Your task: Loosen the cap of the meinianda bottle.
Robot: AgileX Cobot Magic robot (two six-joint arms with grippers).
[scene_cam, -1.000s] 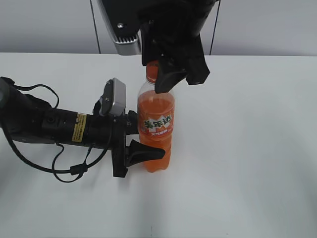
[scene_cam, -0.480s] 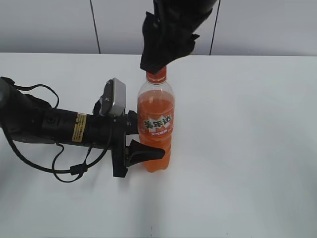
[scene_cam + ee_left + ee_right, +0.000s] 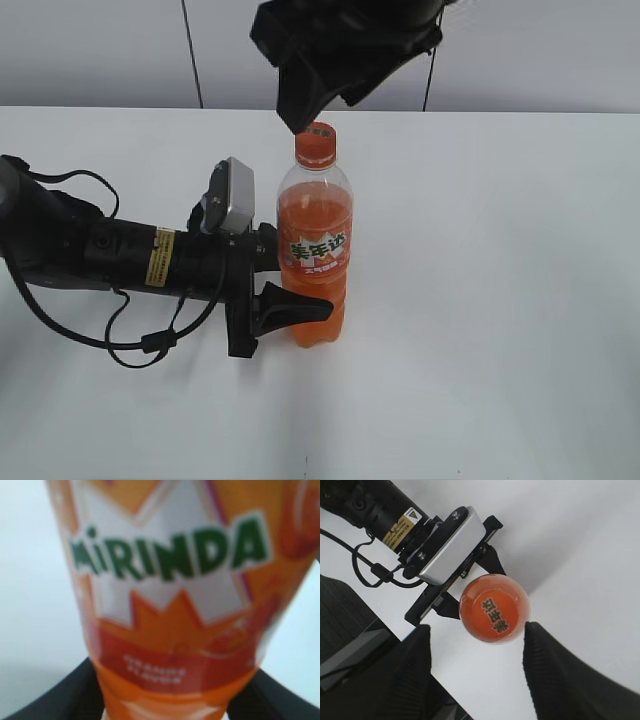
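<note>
The meinianda bottle stands upright on the white table, full of orange drink. Its orange cap sits on the neck, fully in sight. My left gripper lies level from the left and is shut on the bottle's lower body. In the left wrist view the label fills the frame, with black fingers at both bottom corners. My right gripper hangs just above the cap, open and not touching it. The right wrist view looks down on the cap between the spread fingers.
The left arm with its silver wrist camera and loose cables lies across the table's left half. The white table extends to the right and front of the bottle. A grey wall stands behind.
My right gripper has lifted off the cap and turned; a second ago its fingers were down around the neck. The bottle and the left gripper have not moved.
</note>
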